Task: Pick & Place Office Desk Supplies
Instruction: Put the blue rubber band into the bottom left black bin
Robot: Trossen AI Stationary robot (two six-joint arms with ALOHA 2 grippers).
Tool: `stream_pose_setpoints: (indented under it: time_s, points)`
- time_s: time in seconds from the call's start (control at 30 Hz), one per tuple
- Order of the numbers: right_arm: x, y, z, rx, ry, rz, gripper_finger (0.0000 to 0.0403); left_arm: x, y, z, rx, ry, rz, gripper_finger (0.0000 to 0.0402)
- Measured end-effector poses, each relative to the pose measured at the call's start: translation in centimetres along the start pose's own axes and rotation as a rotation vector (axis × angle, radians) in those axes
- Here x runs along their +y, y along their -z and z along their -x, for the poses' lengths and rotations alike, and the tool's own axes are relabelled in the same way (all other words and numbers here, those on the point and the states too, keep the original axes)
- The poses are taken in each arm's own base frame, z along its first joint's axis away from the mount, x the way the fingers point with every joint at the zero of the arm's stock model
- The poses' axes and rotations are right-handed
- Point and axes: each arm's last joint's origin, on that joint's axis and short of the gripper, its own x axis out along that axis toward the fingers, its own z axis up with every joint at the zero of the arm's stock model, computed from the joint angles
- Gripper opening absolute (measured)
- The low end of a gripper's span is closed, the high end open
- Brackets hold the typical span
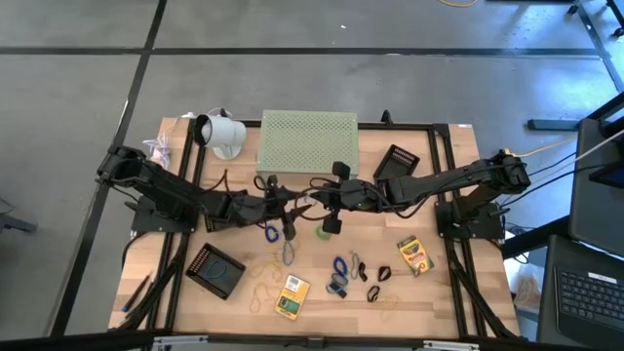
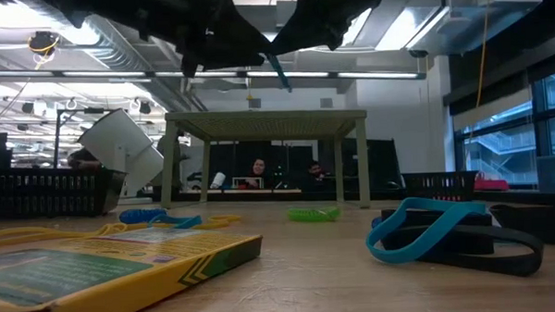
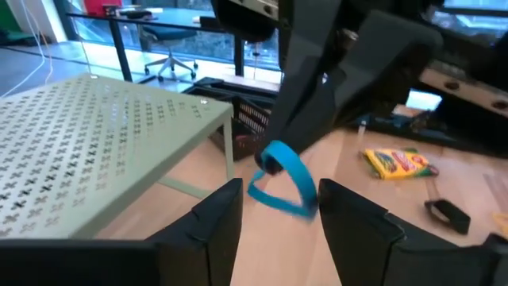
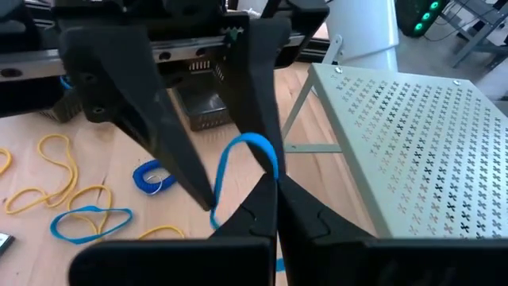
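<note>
Both arms meet above the middle of the table, in front of the riser. My right gripper point(image 4: 275, 189) is shut on a blue rubber band point(image 4: 242, 151), which is held in the air. My left gripper point(image 3: 278, 202) faces it, open, with one finger on each side of the band point(image 3: 284, 179). In the low view the band point(image 2: 279, 73) hangs high above the tabletop under the dark grippers. Other rubber bands point(image 1: 341, 265), binder clips point(image 1: 378, 276) and two yellow-green card boxes point(image 1: 414, 255) point(image 1: 292, 297) lie flat on the table. My right gripper pinches one stretch of the blue band's loop point(image 4: 272, 171) at its fingertips. The band is lifted clear of the table, and the rest of the loop arches out beyond the fingers. My left gripper's fingers point(image 4: 186, 171) stand close beside the loop; I cannot tell whether they touch it.
The pale green perforated riser point(image 1: 309, 141) stands just behind the grippers, with the white cup-shaped object point(image 1: 222, 134) to its left. A black tray point(image 1: 214, 271) lies at the near left and another point(image 1: 398, 161) at the far right. People sit in the room beyond point(image 2: 259, 170).
</note>
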Motion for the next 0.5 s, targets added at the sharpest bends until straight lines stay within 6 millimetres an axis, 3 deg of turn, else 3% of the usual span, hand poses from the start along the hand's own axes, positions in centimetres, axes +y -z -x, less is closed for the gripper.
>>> stream_pose_setpoints:
  time_s: [0.17,0.37,0.5]
  points:
    - [0.00,0.00,0.00,0.000,0.000,0.010,0.0000,0.12,-0.03,-0.07,-0.001,-0.007,0.001,0.0118]
    - [0.00,0.00,0.00,0.000,0.000,0.014,0.0000,0.13,-0.03,-0.06,-0.002,-0.013,0.000,0.0021]
    - [0.00,0.00,0.00,0.000,0.000,0.014,0.0000,0.13,-0.02,-0.06,-0.002,-0.013,0.006,0.0005]
